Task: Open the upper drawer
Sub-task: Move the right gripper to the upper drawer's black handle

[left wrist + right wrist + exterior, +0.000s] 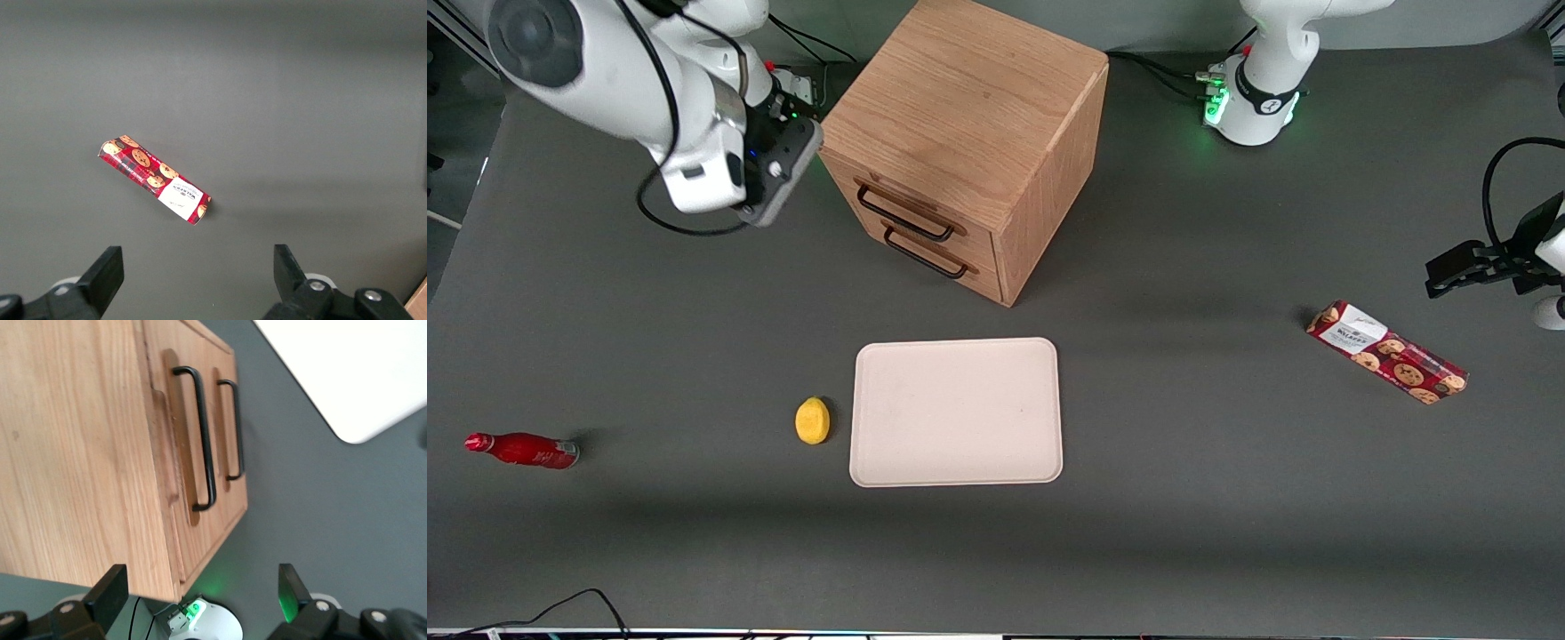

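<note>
Grey table (1192, 498) carries everything. Cabinet (969, 116) sits near the table edge farthest from the front camera, roughly midway along it, turned at an angle. Upper drawer (911, 206) is shut, flush with the cabinet face; its dark handle (202, 440) lies along the front, just above the lower drawer (938, 256) and its matching handle.

Tray (957, 412), pale and rectangular, lies flat on the table, nearer the front camera than the cabinet, apart from it.

Gripper (200, 587) hangs in the air beside the cabinet, toward the working arm's end of the table, at about the height of the cabinet's top. Fingers (110, 587) stand well apart, holding nothing, clear of the handle.

Cookie pack (1387, 352), red, lies flat toward the parked arm's end.

Red bottle (523, 450) lies on its side near the working arm's end.

Lemon (812, 420) just beside the tray's short edge, not touching.
</note>
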{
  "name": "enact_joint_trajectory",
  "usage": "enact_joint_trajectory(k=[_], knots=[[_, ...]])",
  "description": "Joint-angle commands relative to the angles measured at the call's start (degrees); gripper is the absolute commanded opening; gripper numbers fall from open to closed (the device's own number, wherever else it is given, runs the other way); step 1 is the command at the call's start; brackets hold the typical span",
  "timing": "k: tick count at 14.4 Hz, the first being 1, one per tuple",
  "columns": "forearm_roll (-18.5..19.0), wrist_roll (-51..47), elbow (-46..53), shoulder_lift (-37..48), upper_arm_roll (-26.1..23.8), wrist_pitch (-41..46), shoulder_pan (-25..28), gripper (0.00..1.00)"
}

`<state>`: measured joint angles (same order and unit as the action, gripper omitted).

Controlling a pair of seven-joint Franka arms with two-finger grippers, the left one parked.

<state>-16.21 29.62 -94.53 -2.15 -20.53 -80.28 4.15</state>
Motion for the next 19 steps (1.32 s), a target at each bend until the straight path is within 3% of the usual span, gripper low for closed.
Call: enact_joint_trajectory(k=[1, 8, 19], knots=[[-2.9, 2.4, 1.4, -4.2, -1.0, -1.8, 0.0, 1.0], [-3.0, 1.0, -5.8, -9.9, -3.9, -14.6, 0.2, 1.0], [-3.0, -3.8, -13.9, -9.6, -7.3, -23.3, 0.2, 1.0]])
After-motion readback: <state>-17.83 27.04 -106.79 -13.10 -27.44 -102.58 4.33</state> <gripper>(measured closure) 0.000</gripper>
